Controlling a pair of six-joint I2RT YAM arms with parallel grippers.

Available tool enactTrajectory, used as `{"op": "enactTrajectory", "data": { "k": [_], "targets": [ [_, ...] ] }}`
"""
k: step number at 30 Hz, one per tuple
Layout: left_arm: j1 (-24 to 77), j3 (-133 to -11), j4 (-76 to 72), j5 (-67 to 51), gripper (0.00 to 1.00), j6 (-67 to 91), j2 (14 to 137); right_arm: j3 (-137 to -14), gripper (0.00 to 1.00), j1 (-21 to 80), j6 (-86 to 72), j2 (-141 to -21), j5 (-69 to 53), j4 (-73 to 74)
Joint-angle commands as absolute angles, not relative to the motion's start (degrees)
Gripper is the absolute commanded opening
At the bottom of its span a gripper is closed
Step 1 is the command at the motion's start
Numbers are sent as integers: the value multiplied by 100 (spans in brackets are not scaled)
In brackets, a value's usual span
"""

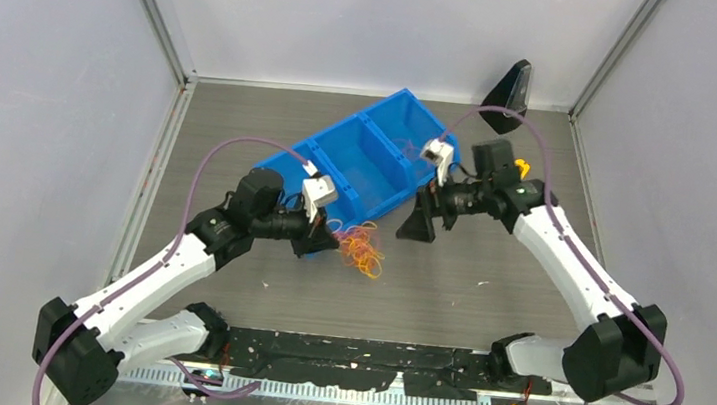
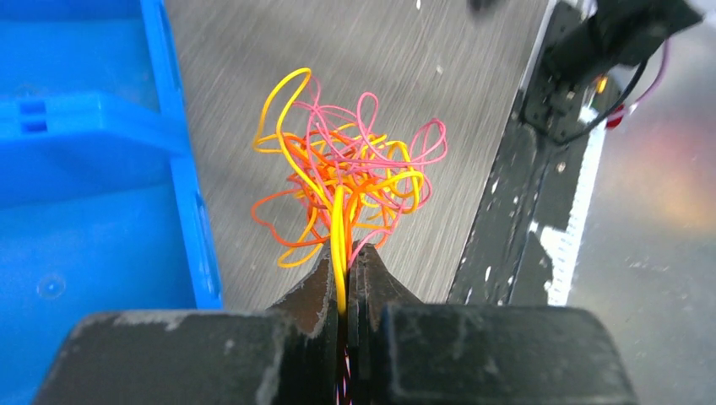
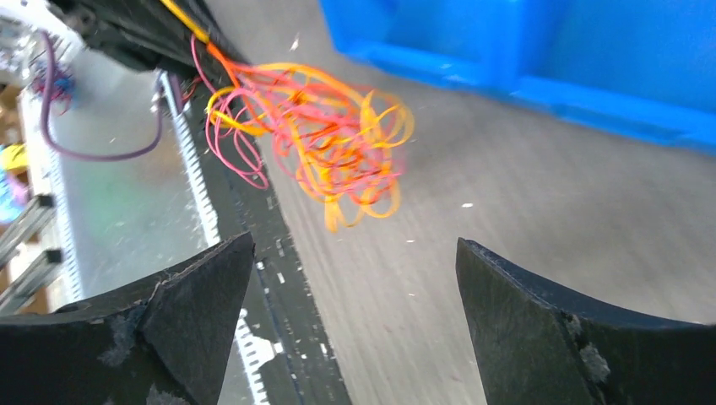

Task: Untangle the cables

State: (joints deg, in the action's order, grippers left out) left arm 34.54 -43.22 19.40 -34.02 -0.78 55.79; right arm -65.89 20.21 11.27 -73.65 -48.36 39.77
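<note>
A grey table [image 1: 486, 286] is seen, with a divided blue bin [image 1: 364, 163] set askew towards the middle of its far edge. The right gripper [image 3: 355, 253] is held just off the bin's near side, its jaws spread wide with nothing between them, and it is aimed at the bundle. The left gripper [image 2: 344, 263] is found by the bin's near left corner, clamped tight on a few yellow and orange strands. The cables [image 2: 346, 173], a loose knot of orange-yellow, red and pink loops, are hung from that grip near the middle of the table; whether the table is touched cannot be told. They are judged very light, limp and springy, likely to slide through a slack pinch. A single outer loop, such as the tall yellow one, is judged the best place to be taken, away from the dense core
</note>
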Motion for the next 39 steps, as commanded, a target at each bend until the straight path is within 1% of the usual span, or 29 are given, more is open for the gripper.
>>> {"op": "enactTrajectory", "data": {
  "k": [1,5,8,10,11,12,13,14,15,16,17,23,26,27,30,34,38,39],
  "targets": [
    [3473,-4733,914,-3713,0,944,5826,-6210,95,2638,476,-7409,-5319,2901],
    [3475,-4692,301,-3868,0,1588,6001,-5867,95,3148,361,-7495,-4973,2213],
    [3475,-4667,86,-3920,0,1891,6111,-5658,95,3382,55,-7680,-4832,1343],
    [3467,-4635,37,-3948,0,2000,6100,-5569,99,3480,-139,-7812,-4616,957],
    [3461,-4634,35,-3976,0,2030,6072,-5523,93,3494,-144,-7894,-4384,878],
    [3455,-4623,35,-3981,0,2038,6025,-5508,76,3504,-95,-7924,-4293,815],
    [3433,-4635,76,-3978,0,2020,5977,-5497,65,3501,-61,-7944,-4066,834],
    [3384,-4642,189,-3981,0,1952,5925,-5491,40,3483,99,-7932,-3940,934],
    [3328,-4653,353,-3981,0,1846,5851,-5475,28,3464,155,-7874,-3745,994],
    [3266,-4670,643,-3955,0,1675,5773,-5475,11,3371,245,-7791,-3679,1202],
    [3184,-4671,904,-3932,0,1482,5692,-5482,7,3298,285,-7741,-3627,1331],
    [3026,-4517,2721,-3894,2,-522,5110,-5348,5,2228,708,-7032,-3544,2230],
    [3023,-4338,3382,-3683,2,-1253,4958,-5347,5,2021,940,-6730,-3463,2577],
    [3023,-4286,3566,-3613,1,-1510,4912,-5341,5,1938,1054,-6674,-3428,2714],
    [3025,-4147,3935,-3239,0,-2173,4823,-5352,5,1685,1305,-6460,-3142,2948],
    [3017,-4003,4387,-2790,0,-2976,4613,-5583,5,834,1764,-6355,-3017,3368],
    [3023,-3803,4863,-2600,0,-3759,4430,-5984,5,-319,2247,-6331,-3144,3765],
    [3023,-3743,4938,-2508,0,-3895,4408,-6042,5,-454,2364,-6360,-3210,3872]
  ]
}}
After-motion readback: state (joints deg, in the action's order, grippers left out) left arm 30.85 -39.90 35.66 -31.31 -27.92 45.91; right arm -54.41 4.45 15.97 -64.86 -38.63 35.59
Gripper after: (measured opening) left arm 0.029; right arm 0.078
